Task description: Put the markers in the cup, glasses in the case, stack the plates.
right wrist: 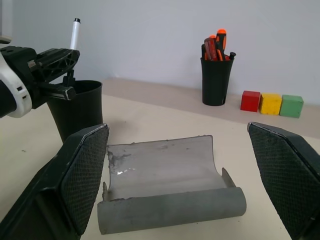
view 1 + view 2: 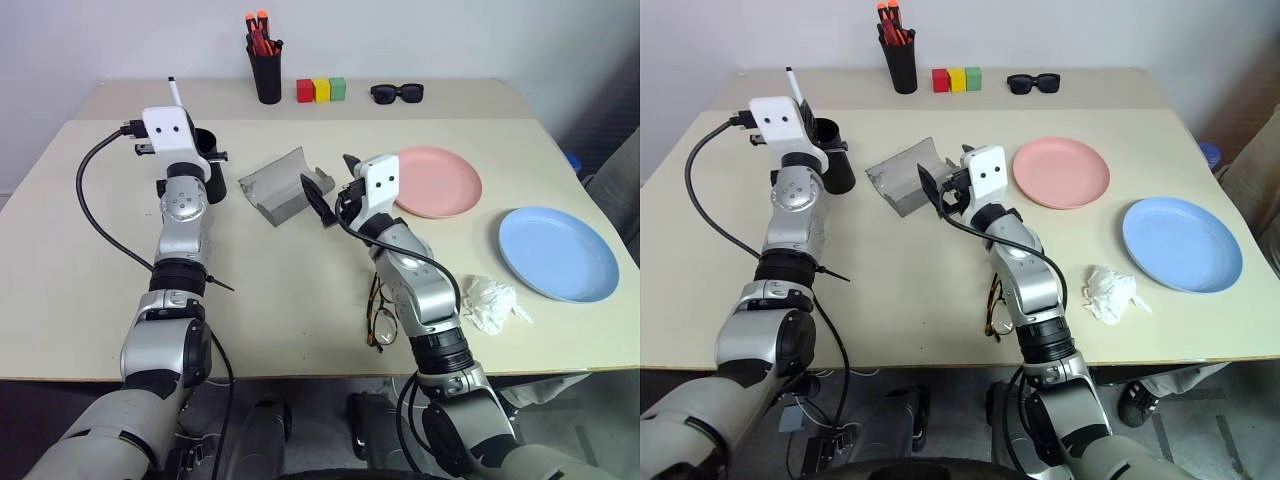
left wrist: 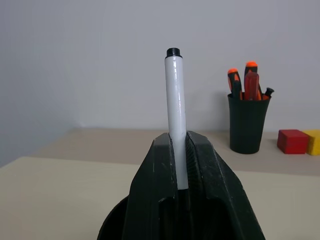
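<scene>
My left gripper [image 3: 177,137] is shut on a white marker [image 3: 175,115] with a black cap, held upright just above the wide black cup [image 2: 212,165] at the table's left. The right gripper [image 1: 177,129] stands open with nothing between its fingers, facing the grey case [image 2: 280,185], which lies open in the middle of the table. Tortoiseshell glasses [image 2: 381,312] rest near the front edge, partly hidden under my right arm. A pink plate [image 2: 440,180] and a blue plate [image 2: 557,252] lie apart on the right.
At the back stand a black pen holder [image 2: 265,70] with orange-and-black screwdrivers, red, yellow and green blocks [image 2: 321,90], and black sunglasses [image 2: 397,93]. A crumpled white tissue [image 2: 490,303] lies near the front right, beside the blue plate.
</scene>
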Available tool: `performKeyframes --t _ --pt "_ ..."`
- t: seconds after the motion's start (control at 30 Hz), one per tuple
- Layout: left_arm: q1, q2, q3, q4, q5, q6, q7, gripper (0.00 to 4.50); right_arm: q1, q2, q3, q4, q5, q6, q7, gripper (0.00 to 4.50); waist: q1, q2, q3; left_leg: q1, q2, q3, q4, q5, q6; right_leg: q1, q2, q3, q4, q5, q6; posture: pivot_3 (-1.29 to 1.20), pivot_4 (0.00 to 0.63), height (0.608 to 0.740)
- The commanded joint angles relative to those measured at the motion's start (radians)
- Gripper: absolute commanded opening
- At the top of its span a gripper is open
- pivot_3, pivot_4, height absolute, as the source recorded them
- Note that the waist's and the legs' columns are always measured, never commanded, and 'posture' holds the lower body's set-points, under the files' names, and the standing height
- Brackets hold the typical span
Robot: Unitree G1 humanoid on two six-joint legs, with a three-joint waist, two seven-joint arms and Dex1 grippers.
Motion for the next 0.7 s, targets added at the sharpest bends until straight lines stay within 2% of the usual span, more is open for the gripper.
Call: performKeyframes --t 0.03,0.07,0.17,0.23,0.5,0.63,0.7 --pt "-0.018 0.006 0.004 -0.04 -0.004 -0.008 0.004 0.04 -0.015 0.0 0.006 -0.035 0.005 -0.01 0.007 4.5 0.0 0.0 0.0 0.0 0.0 0.0 0.0 0.0 0.0 0.0 0.0 0.0 0.0 0.0 0.0 0.0 0.15 0.74" --pt "-0.015 0.005 0.007 -0.044 -0.014 -0.004 -0.006 0.04 -0.016 0.001 0.007 -0.033 0.005 -0.011 0.007 4.5 0.0 0.0 0.0 0.0 0.0 0.0 0.0 0.0 0.0 0.0 0.0 0.0 0.0 0.0 0.0 0.0 0.15 0.74" --pt "-0.007 0.009 0.005 -0.055 0.004 0.006 0.03 1.12 -0.015 0.004 0.009 -0.032 0.005 -0.011 0.01 4.5 0.0 0.0 0.0 0.0 0.0 0.0 0.0 0.0 0.0 0.0 0.0 0.0 0.0 0.0 0.0 0.0 0.15 0.74" --pt "-0.007 0.012 0.003 -0.053 0.01 0.005 0.042 2.06 -0.015 0.005 0.01 -0.032 0.005 -0.011 0.01 4.5 0.0 0.0 0.0 0.0 0.0 0.0 0.0 0.0 0.0 0.0 0.0 0.0 0.0 0.0 0.0 0.0 0.15 0.74" --pt "-0.029 0.004 0.003 -0.121 -0.03 0.004 -0.004 2.06 -0.008 -0.01 0.008 -0.05 0.004 -0.003 0.012 4.5 0.0 0.0 0.0 0.0 0.0 0.0 0.0 0.0 0.0 0.0 0.0 0.0 0.0 0.0 0.0 0.0 0.15 0.74" --pt "-0.041 -0.003 -0.05 -0.257 -0.123 0.113 -0.238 2.06 -0.009 -0.071 -0.004 -0.075 -0.002 0.019 0.036 4.5 0.003 0.0 0.0 0.0 0.0 0.0 0.0 0.0 0.0 0.0 0.0 0.0 0.0 0.0 0.0 0.0 0.15 0.74" --pt "-0.026 0.02 -0.122 -0.336 -0.132 0.268 -0.375 2.06 0.0 -0.148 0.001 -0.107 -0.005 0.049 0.094 4.5 0.007 0.0 0.0 0.0 0.0 0.0 0.0 0.0 0.0 0.0 0.0 0.0 0.0 0.0 0.0 0.0 0.15 0.74"
